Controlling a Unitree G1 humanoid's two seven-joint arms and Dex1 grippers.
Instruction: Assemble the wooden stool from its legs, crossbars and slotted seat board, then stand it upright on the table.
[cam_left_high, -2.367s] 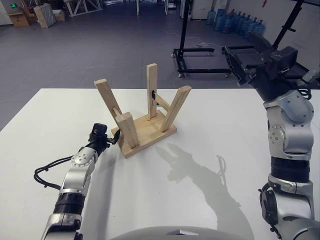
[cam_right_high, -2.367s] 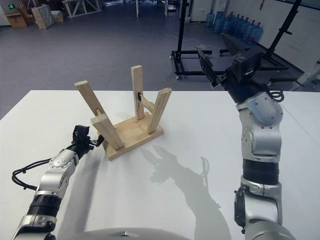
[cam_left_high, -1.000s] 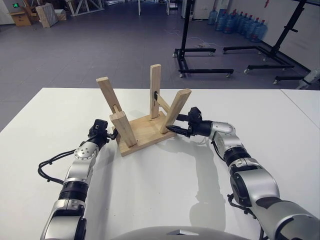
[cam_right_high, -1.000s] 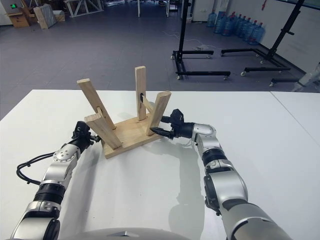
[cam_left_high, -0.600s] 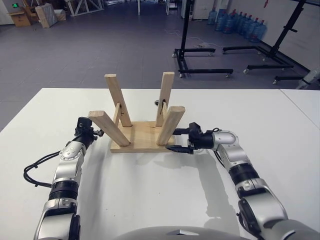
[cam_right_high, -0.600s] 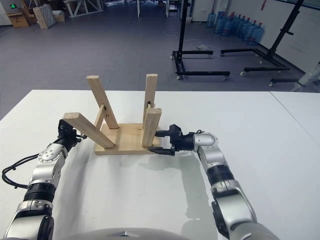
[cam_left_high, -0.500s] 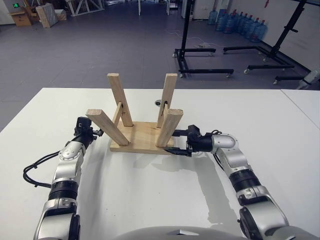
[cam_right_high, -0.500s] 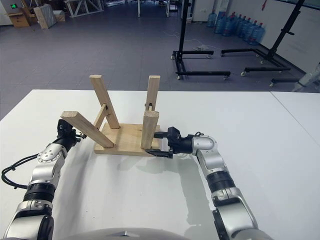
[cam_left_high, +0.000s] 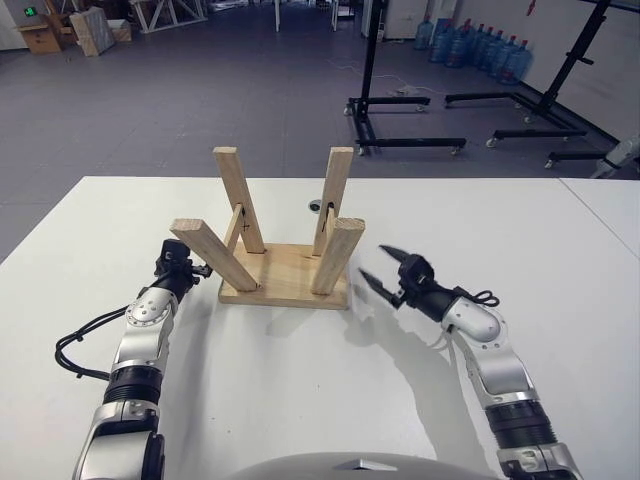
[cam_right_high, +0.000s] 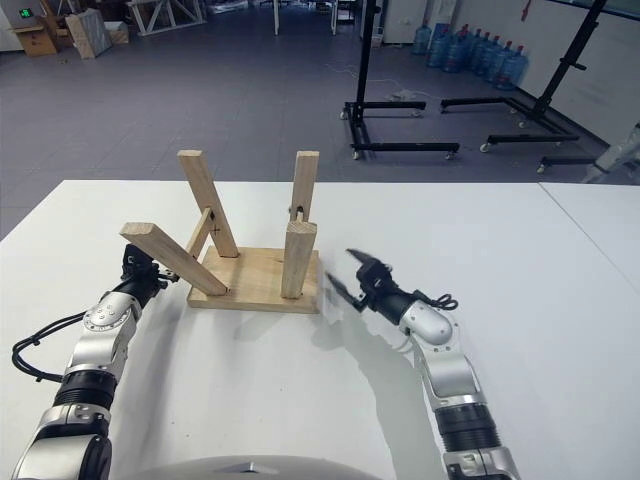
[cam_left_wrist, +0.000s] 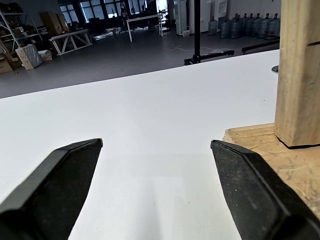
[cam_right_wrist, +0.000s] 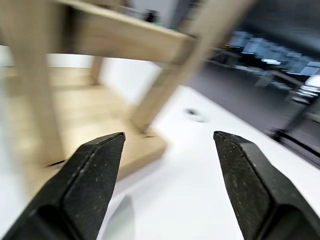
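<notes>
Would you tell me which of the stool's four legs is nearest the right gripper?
The front leg on the robot's right. The open right gripper is just beside it, apart; the rest stand farther left or behind.

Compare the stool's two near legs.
The near left leg leans far outward; the near right leg tilts only slightly. The left leg's top overhangs the seat board's edge; the right leg's top stays over the board. Both are pale wood, set in the board, ends up.
</notes>
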